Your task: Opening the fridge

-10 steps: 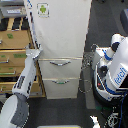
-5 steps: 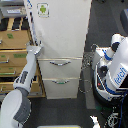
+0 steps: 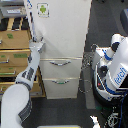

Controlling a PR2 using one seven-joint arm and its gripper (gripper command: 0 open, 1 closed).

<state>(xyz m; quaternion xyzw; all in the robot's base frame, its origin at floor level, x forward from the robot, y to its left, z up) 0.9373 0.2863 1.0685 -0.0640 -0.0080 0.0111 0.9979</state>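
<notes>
The fridge [image 3: 62, 30] is a tall white appliance in the middle of the exterior view. Its large upper door carries a small green-and-white sticker [image 3: 43, 9]. Below it are two drawers with curved silver handles [image 3: 61, 63]. My arm rises from the lower left, and my gripper [image 3: 38, 44] is at the left edge of the upper door, just above the drawers. The fingers blur into the white door edge, so I cannot tell whether they grip it. A narrow white strip of door edge [image 3: 31, 20] shows along the fridge's left side.
A tan wooden drawer cabinet [image 3: 12, 50] stands directly on the exterior view's left of the fridge, behind my forearm. A white robot with blue lettering [image 3: 114, 70] and cables stands on the right. Dark floor lies in front of the fridge.
My arm has shifted slightly at the elbow and forearm. The gripper stays at the door's left edge, and the door looks much the same.
</notes>
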